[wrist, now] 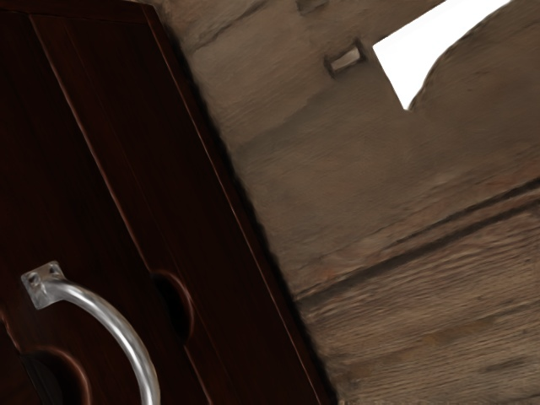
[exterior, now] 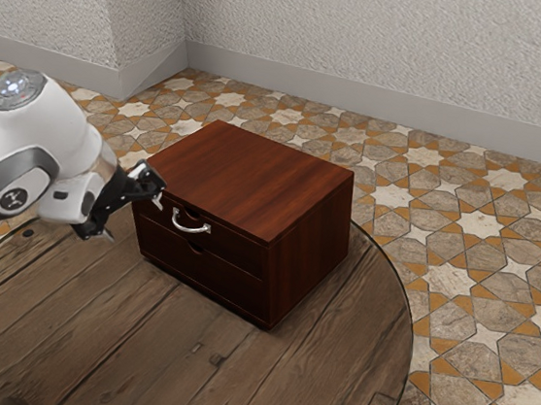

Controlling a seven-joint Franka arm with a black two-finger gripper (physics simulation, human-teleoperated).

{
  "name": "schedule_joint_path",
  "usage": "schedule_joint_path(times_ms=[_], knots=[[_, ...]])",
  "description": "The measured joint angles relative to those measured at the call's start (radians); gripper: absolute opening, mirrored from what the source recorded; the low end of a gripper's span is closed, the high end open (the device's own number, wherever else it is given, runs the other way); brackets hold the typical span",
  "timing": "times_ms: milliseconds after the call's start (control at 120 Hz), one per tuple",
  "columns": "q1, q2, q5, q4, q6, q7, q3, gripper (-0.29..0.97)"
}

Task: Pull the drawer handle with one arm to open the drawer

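Gripper parked right at the drawer front, handle not grabbed yet

The black gripper (exterior: pixel 149 192) sits up against the exterior view's left end of the top drawer (exterior: pixel 222 239), and honestly I can't tell if the jaws are open or closed from here. The handle (exterior: pixel 190 222) is just beside it toward the exterior view's right, apart from it: a curved silver bar, and the wrist view shows it (wrist: pixel 114 325) arcing off a small screwed mounting plate over glossy dark reddish wood. The drawer front looks flush with the cabinet (exterior: pixel 254 173), which is a boxy two-drawer unit sitting on a round weathered plank table (exterior: pixel 136 353), with patterned star tile floor (exterior: pixel 481 246) beyond.
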Motion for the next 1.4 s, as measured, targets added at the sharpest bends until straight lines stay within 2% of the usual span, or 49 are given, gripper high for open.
schedule_joint_path(times_ms=[225, 558, 1042, 1400], knots=[[0.003, -0.105, 0.008, 0.003, 0.116, 0.02, 0.0, 0.68], [0.018, -0.191, 0.014, 0.005, 0.246, 0.039, 0.0, 0.68], [0.018, -0.23, 0.017, -0.005, 0.317, 0.054, 0.0, 0.68], [0.02, -0.218, 0.016, -0.01, 0.333, 0.059, 0.0, 0.68]])
